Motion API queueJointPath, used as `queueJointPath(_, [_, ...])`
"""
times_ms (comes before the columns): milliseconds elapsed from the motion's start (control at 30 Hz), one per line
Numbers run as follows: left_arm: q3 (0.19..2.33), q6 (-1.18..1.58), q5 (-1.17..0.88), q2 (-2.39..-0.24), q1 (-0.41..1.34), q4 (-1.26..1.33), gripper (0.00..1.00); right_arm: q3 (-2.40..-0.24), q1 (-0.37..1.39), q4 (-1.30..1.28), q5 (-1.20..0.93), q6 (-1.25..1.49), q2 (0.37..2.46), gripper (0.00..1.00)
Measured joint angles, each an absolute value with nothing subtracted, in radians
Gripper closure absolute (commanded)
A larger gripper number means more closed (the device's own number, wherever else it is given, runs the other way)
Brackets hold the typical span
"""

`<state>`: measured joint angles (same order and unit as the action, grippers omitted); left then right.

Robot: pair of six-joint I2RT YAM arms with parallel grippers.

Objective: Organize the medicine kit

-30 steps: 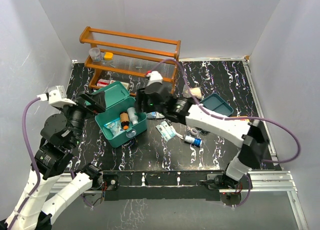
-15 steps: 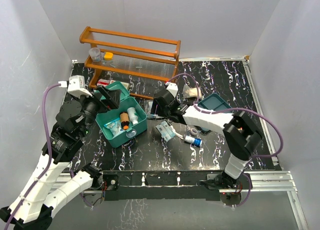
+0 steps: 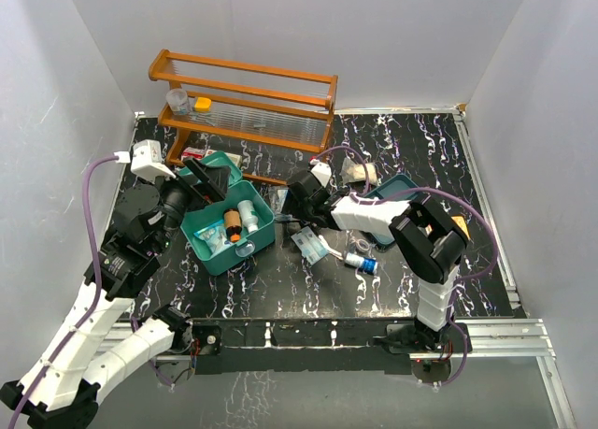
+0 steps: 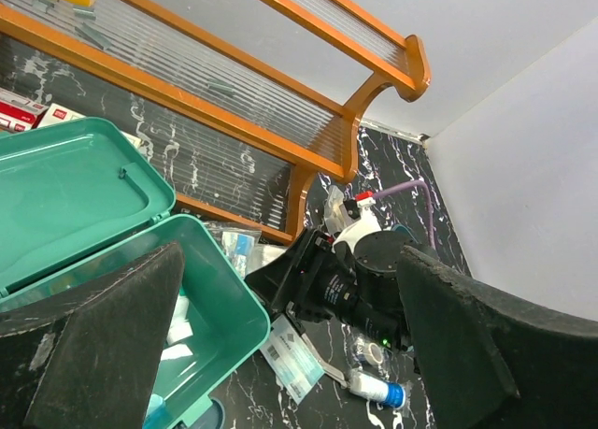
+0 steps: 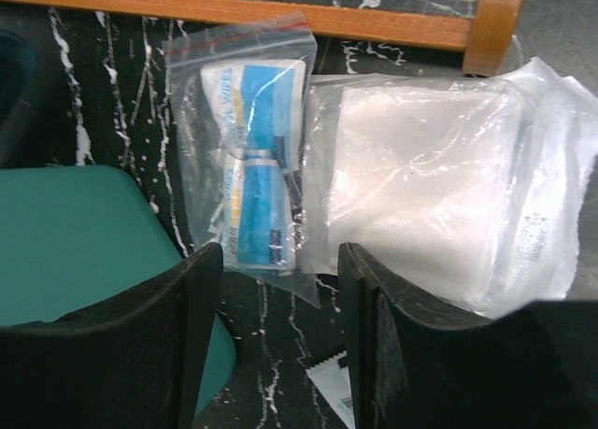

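Left gripper (image 3: pixel 207 180) wide apart, empty. Right gripper (image 5: pixel 280 261) half apart above bag (image 5: pixel 248 181), empty. Medicine kit (image 3: pixel 229 231): long axis 8–2 o'clock, latch toward 5.

Black marble-pattern tabletop (image 3: pixel 280 293). Wooden two-shelf rack (image 3: pixel 245 102) at the back. On its lower shelf, a clear cup (image 3: pixel 177 99) sits beside a yellow-lidded container (image 3: pixel 202 104). Red-and-white boxes (image 3: pixel 193 154) lie under the rack's left end. Zip bag of blue-and-white sachets (image 5: pixel 248 191) lies flat, its edge meeting a clear bag of white gauze (image 5: pixel 411 191). Mid-table: printed packet (image 3: pixel 309 244) near a blue-capped vial (image 3: pixel 361 262) on its side. Dark teal tray (image 3: pixel 418 201) at right.
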<state>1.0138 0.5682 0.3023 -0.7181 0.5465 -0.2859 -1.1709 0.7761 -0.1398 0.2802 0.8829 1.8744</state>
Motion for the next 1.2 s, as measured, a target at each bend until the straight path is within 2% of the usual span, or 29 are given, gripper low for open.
queueJointPath(300, [1.014, 0.581, 0.304, -0.718, 0.546, -0.293, 0.04, -1.171, 0.767, -0.098, 0.256, 0.905, 1.879, 0.56])
queueJointPath(533, [1.014, 0.588, 0.319, -0.708, 0.546, -0.301, 0.04, -1.182, 0.762, -0.103, 0.255, 0.907, 1.884, 0.66])
queueJointPath(733, [1.014, 0.588, 0.332, -0.700, 0.546, -0.309, 0.04, -1.225, 0.757, -0.102, 0.237, 0.908, 1.939, 0.57])
queueJointPath(867, [1.014, 0.588, 0.333, -0.700, 0.546, -0.318, 0.04, -1.250, 0.756, -0.108, 0.226, 0.905, 1.967, 0.67])
queueJointPath(1200, [1.014, 0.588, 0.333, -0.701, 0.546, -0.318, 0.04, -1.255, 0.757, -0.115, 0.219, 0.894, 1.968, 0.54])
